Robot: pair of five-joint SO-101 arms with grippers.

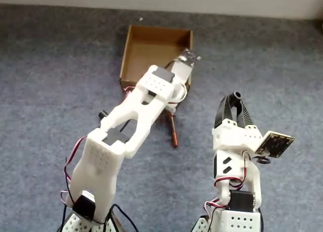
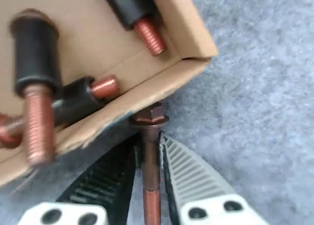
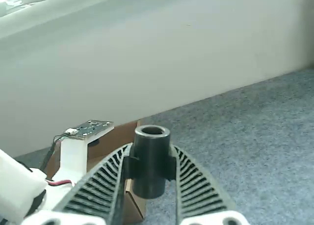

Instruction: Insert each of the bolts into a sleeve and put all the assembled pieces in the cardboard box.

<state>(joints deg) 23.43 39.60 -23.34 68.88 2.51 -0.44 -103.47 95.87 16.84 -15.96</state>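
My left gripper [image 2: 149, 137] is shut on a bare copper bolt [image 2: 150, 173]. The bolt's hex head sits just outside the near wall of the cardboard box [image 2: 147, 87]. Inside the box lie several assembled pieces: black sleeves with copper bolts through them [image 2: 34, 63] [image 2: 135, 14]. In the high view the left arm stretches to the box's [image 1: 151, 42] near right corner, and the bolt [image 1: 173, 130] juts out below it over the carpet. My right gripper [image 3: 150, 151] is shut on an upright black sleeve [image 3: 151, 171] with its open bore facing up. It stands to the right of the box [image 1: 234, 98].
Grey carpet covers the floor on all sides of the box. A pale wall runs along the far side behind the box. The left arm's wrist camera board [image 3: 91, 127] shows near the box's edge [image 3: 125, 132] in the right wrist view.
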